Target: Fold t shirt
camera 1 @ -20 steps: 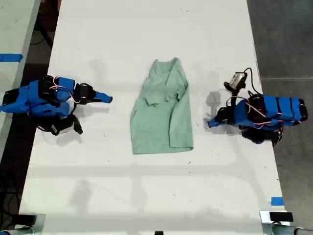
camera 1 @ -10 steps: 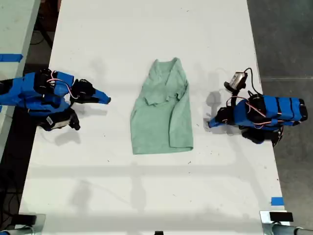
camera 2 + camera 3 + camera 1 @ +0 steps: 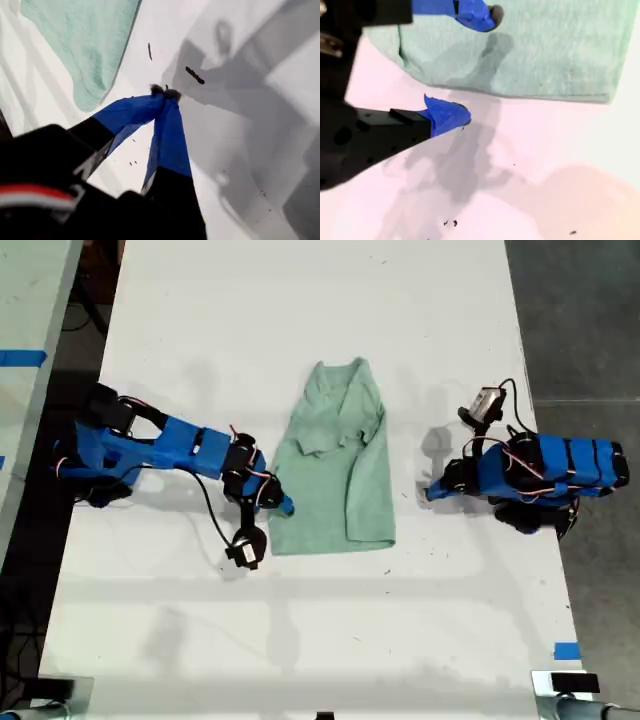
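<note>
The pale mint t shirt [image 3: 335, 470] lies flat in the middle of the white table, neck toward the exterior view's top, one side folded in over the body. My second gripper [image 3: 283, 508] is open at the hem corner on the exterior view's left. In the second wrist view [image 3: 475, 67] one finger hovers over the cloth [image 3: 545, 50] and the other over bare table beside the shirt's side edge. My first gripper [image 3: 428, 492] is shut with nothing in it, a little off the shirt on the exterior view's right. Its tips [image 3: 165, 92] meet on the table, apart from the shirt's corner [image 3: 85, 45].
The white table [image 3: 320, 640] extends well past the shirt on all sides. A blue tape mark [image 3: 566, 651] sits near the lower right edge in the exterior view. A second table with blue tape [image 3: 22, 357] stands at that view's left; dark floor on the right.
The second arm has swung out from its folded pose at the exterior view's left and reached the shirt's hem corner. The first arm has not moved.
</note>
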